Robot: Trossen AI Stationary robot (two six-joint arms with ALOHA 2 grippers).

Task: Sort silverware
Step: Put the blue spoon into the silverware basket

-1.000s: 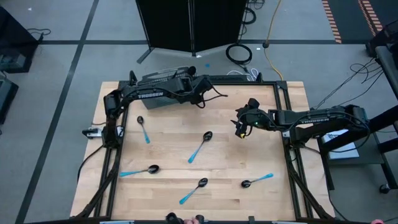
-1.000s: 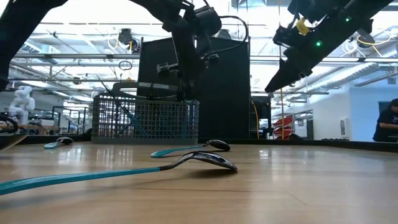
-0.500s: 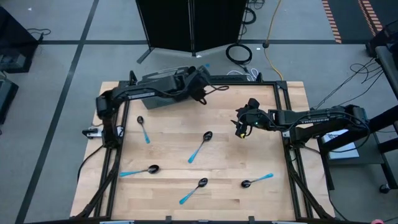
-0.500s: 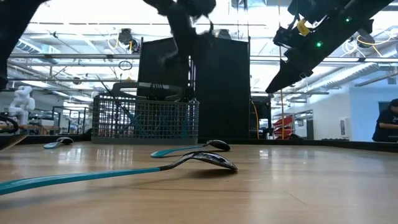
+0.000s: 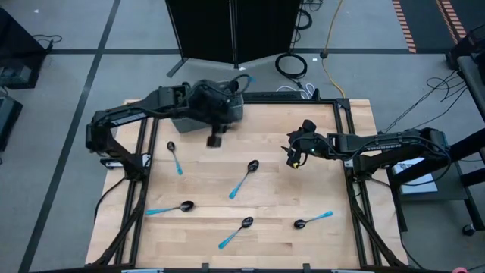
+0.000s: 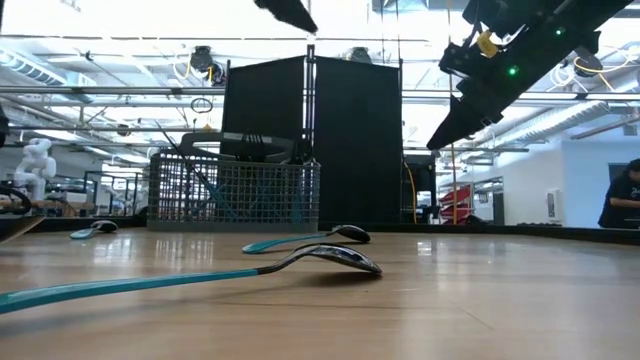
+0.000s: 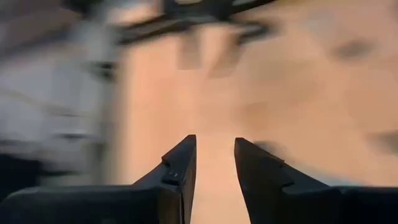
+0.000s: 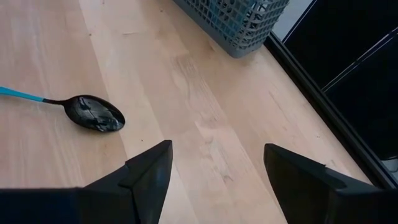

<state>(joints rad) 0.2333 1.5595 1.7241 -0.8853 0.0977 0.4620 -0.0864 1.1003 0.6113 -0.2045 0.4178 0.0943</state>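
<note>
Several pieces of silverware, all spoons with light-blue handles, lie flat on the wooden table: one at the left (image 5: pixel 174 157), one in the middle (image 5: pixel 244 178), and three nearer the front (image 5: pixel 170 208) (image 5: pixel 236 231) (image 5: pixel 314 219). The grey mesh basket (image 6: pixel 235 192) stands at the far left, with blue handles showing inside it. My left gripper (image 5: pixel 214 139) hangs high above the table just in front of the basket, open, with nothing between its fingers (image 7: pixel 214 146). My right gripper (image 5: pixel 292 161) hovers open at the right, above bare wood, and its wrist view shows the middle spoon (image 8: pixel 93 112).
In the high view the left arm covers most of the basket (image 5: pixel 182 117). A black rail (image 5: pixel 303 96) frames the table's edges. A dark screen (image 6: pixel 310 140) stands behind the far edge. Bare wood lies between the spoons in the table's middle.
My left gripper has risen from over the basket, almost out of the top of the low view. It has drawn back toward the table's near side, and its wrist has rolled. The spoons on the table have not moved.
</note>
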